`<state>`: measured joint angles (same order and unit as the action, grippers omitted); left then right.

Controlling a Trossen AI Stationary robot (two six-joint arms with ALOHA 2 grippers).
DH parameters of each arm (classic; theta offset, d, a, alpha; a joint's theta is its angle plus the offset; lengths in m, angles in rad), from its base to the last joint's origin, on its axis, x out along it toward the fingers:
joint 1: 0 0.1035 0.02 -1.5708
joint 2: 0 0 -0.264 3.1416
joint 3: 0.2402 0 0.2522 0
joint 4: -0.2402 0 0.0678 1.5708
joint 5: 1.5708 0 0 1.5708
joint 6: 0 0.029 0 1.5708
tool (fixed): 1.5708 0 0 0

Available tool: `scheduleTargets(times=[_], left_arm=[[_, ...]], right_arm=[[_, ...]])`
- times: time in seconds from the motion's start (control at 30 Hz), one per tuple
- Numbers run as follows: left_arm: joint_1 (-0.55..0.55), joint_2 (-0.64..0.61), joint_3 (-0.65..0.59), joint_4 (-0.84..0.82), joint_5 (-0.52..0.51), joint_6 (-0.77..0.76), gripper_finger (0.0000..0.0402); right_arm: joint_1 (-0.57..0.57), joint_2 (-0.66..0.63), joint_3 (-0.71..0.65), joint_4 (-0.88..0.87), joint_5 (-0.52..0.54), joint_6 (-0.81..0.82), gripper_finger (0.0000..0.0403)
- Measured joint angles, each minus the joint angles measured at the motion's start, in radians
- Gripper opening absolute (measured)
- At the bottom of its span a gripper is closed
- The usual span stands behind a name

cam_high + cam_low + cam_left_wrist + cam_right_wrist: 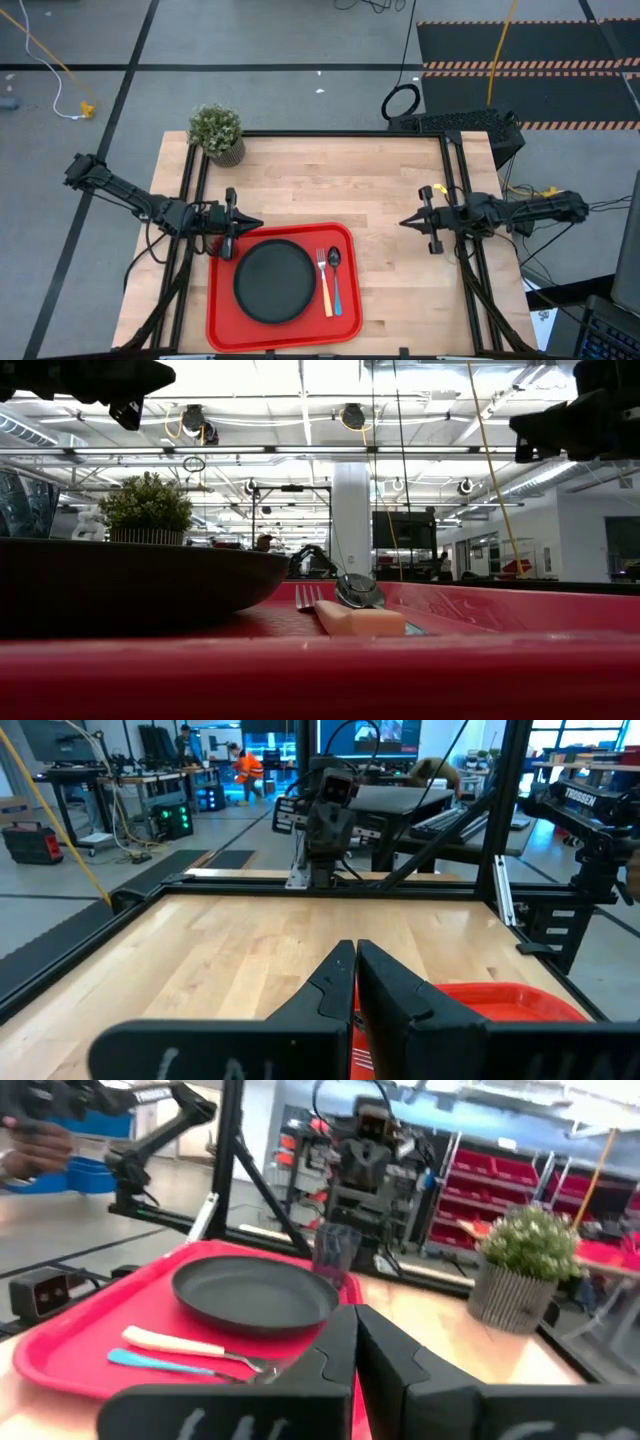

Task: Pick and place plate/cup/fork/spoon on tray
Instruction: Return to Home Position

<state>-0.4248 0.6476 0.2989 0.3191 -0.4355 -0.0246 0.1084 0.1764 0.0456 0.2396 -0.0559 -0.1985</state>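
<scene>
The red tray (pixel 220 330) lies at the table's near middle. On it are the black plate (pixel 274 281), the orange-handled fork (pixel 324 280) and the blue-handled spoon (pixel 335 275), side by side to the plate's right. In the right wrist view the dark translucent cup (pixel 335 1252) stands upright at the tray's far left corner, behind the plate (pixel 255 1292). In the high view my left arm covers the cup. My left gripper (pixel 258 225) is shut and empty, above that corner. My right gripper (pixel 403 222) is shut and empty, above bare table to the right of the tray.
A potted green plant (pixel 217 132) stands at the table's far left corner. A black frame (pixel 330 133) runs along the table's edges. Bare wood lies beyond the tray and to its right. A person's hand (pixel 35 1142) shows in the room beyond the table.
</scene>
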Motion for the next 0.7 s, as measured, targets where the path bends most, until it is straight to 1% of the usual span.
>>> scheduleTargets(times=[0.17,0.33,0.43,0.7], left_arm=[[0.000,0.000,0.000,-0.001,0.000,-0.003,0.0019],[0.000,0.000,0.000,-0.002,0.000,0.000,0.0019],[0.000,0.000,0.000,-0.003,0.000,0.000,0.0019],[0.000,0.000,0.000,-0.030,0.000,-0.004,0.0019]], right_arm=[[-0.027,0.000,0.000,-0.063,0.009,0.019,0.0000],[-0.041,0.000,0.000,-0.088,0.103,0.046,0.0000],[-0.043,0.000,0.000,-0.092,0.130,0.041,0.0000],[-0.043,0.000,-0.001,-0.087,0.127,-0.001,0.0000]])
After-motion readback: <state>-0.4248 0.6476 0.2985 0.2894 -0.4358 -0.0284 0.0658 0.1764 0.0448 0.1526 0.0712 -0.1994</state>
